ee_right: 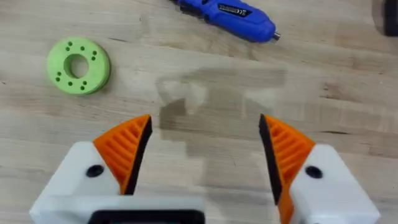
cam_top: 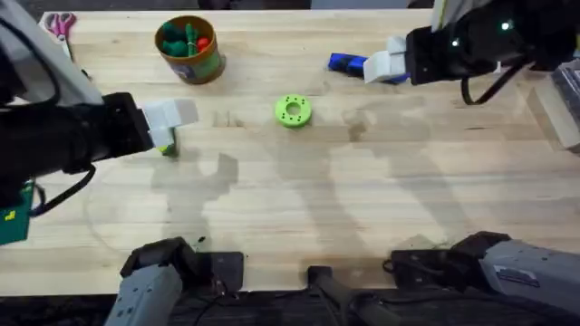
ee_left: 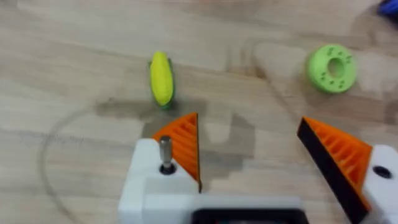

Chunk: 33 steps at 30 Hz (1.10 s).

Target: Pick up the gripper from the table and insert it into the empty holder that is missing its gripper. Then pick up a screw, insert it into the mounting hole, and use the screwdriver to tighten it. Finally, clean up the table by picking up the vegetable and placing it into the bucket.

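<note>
Left wrist view: left gripper [ee_left: 249, 149] jaws wide apart, holding nothing, vegetable [ee_left: 161, 78] on the table just past its tips. Right gripper [ee_right: 202, 149] also spread and empty, screwdriver [ee_right: 227, 14] lying ahead of it. Overhead: bucket [cam_top: 189, 50] at 11 o'clock. Judgement: assembly steps look finished; vegetable cleanup remains.

lime-green disc [cam_top: 292, 110]: mid-table | pink-handled scissors [cam_top: 61, 24]: far left corner
</note>
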Available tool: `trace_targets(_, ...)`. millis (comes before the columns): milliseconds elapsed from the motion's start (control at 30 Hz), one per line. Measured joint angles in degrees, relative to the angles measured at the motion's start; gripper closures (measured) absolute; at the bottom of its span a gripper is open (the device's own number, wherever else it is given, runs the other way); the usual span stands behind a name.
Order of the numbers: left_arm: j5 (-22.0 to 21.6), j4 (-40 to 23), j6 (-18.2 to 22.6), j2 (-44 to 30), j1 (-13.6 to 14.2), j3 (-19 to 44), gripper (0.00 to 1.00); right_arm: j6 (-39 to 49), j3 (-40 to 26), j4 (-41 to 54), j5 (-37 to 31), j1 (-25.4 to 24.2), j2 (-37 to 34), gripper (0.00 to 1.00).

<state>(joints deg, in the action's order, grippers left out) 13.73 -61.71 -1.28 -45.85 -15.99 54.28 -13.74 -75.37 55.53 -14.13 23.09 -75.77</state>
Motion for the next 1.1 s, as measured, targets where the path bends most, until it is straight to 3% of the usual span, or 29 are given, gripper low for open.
trace_targets(233,-5.5,-1.3,0.0,-12.8,0.0,0.0,0.015,0.0,0.0,0.0,0.0,0.0,0.0,0.009)
trace_targets(500,-10.9,5.0,-0.8,-28.5,0.1,0.0,0.015,0.0,0.0,0.0,0.0,0.0,0.0,0.008)
trace_targets(833,-16.1,13.7,-2.6,-38.7,0.1,0.0,0.015,0.0,0.0,0.0,0.0,0.0,0.0,0.008)
trace_targets(1100,-17.1,18.4,-3.1,-44.2,0.1,0.0,0.015,0.0,0.0,0.0,0.0,0.0,0.0,0.008)
